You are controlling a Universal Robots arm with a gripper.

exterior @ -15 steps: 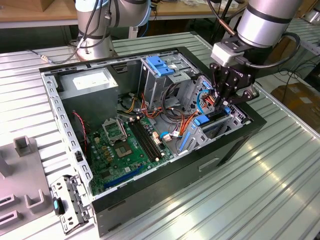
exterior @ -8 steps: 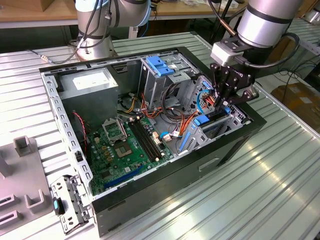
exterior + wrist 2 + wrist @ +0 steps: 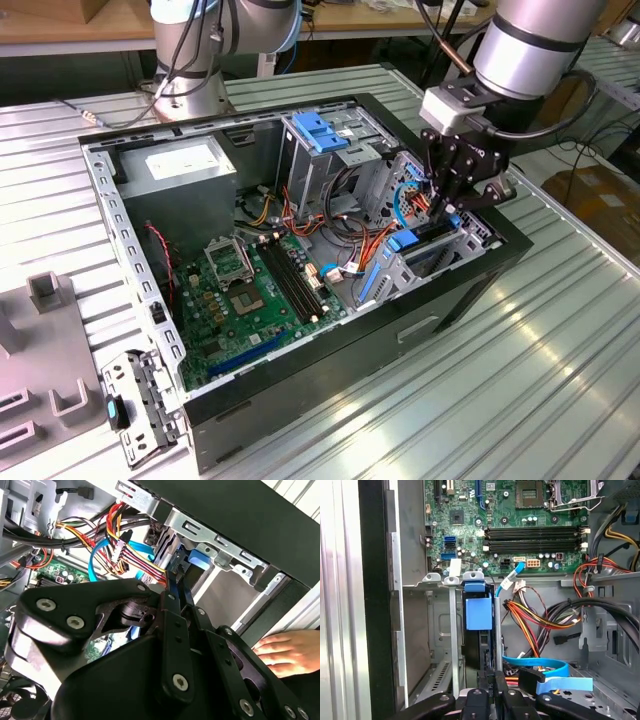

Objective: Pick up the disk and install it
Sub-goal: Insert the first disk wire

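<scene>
No print can be read: the white sticker [image 3: 178, 160] on the grey power-supply box [image 3: 185, 185] and the motherboard [image 3: 520, 535] markings are illegible.

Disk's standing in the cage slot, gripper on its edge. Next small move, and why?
Probably keep pushing it straight along the slot. In the first wrist view the disk stands edge-on between the cage rails, with the gripper pinching its near edge, so it looks only partly seated. A hand rests by the case; go slowly.
</scene>
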